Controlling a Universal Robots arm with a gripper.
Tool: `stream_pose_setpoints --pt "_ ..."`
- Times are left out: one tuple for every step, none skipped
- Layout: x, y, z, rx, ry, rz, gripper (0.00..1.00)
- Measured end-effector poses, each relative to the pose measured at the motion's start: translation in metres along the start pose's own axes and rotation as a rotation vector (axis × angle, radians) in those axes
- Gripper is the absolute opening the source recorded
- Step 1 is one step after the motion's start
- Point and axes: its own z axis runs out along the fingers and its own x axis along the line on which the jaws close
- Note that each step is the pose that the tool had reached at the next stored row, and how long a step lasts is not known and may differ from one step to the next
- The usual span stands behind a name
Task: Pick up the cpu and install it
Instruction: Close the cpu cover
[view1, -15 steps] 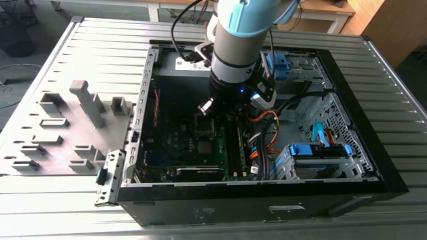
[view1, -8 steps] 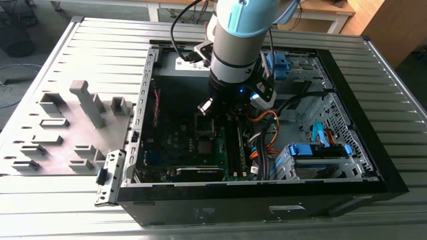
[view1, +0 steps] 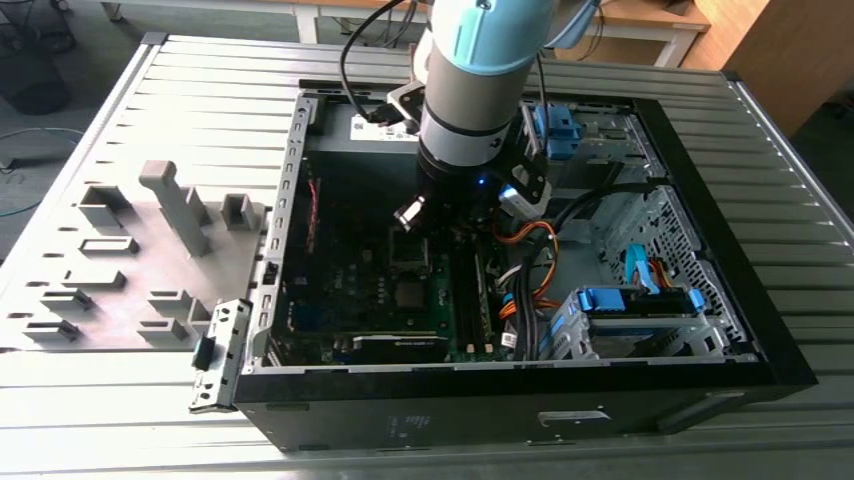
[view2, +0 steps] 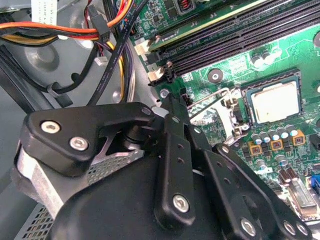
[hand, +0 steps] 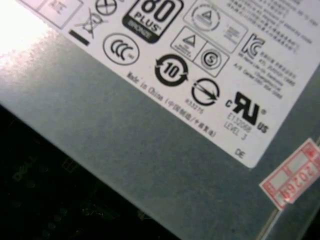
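Note:
The cpu (view2: 275, 102) is a small pale silver square lying flat inside the black-framed socket on the green motherboard (view2: 280, 55). The socket's metal lever and load plate (view2: 216, 102) stand raised beside it. In the second wrist view my gripper (view2: 172, 102) shows as black linkage bars whose tip sits next to that lever, a short way from the cpu, with nothing visibly held. In the exterior view the arm reaches down into the open computer case (view1: 527, 405), and the gripper (view1: 430, 222) hangs low over the board's middle.
Orange and yellow cables (view2: 60, 27) run beside the black memory slots (view2: 235, 35). A grey power supply with a white label (hand: 165, 145) is close to the first wrist camera. Blue drive brackets (view1: 638, 300) sit at the exterior view's right, a grey fixture plate (view1: 134, 260) at its left.

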Motion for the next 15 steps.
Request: stream_pose_setpoints --pt "0.0000 0.0000 0.0000 0.0000 0.0000 0.000 0.11" --pt "0.0000 0.0000 -0.0001 -0.0001 -0.0002 0.000 0.11" --pt "0.0000 0.0000 -0.0002 -0.0002 -0.0002 0.000 0.11" --pt "0.0000 0.0000 -0.0002 -0.0002 -0.0003 0.000 0.11" --pt "0.0000 0.0001 -0.0003 -0.0002 -0.0002 0.000 0.11" --pt "0.0000 0.0001 -0.0003 -0.0001 -0.0001 0.000 0.11" --pt "0.0000 0.0001 -0.0004 -0.0001 -0.0001 0.000 0.11" --pt "0.0000 0.0001 -0.0004 -0.0001 -0.0001 0.000 0.11" --pt "0.0000 0.0001 -0.0004 -0.0005 0.0003 0.000 0.11" --pt "-0.0001 0.0001 -0.0005 -0.0031 0.0039 0.001 0.11" --pt "0.0000 0.0001 -0.0005 -0.0043 0.0061 0.001 0.11" --pt "0.0000 0.0001 -0.0005 -0.0046 0.0066 0.001 0.11" --pt "0.0000 0.0000 -0.0005 -0.0050 0.0071 0.001 0.11" --pt "-0.0001 0.0000 -0.0005 -0.0055 0.0076 0.001 0.11" --pt "-0.0001 0.0000 -0.0004 -0.0059 0.0080 0.001 0.11"
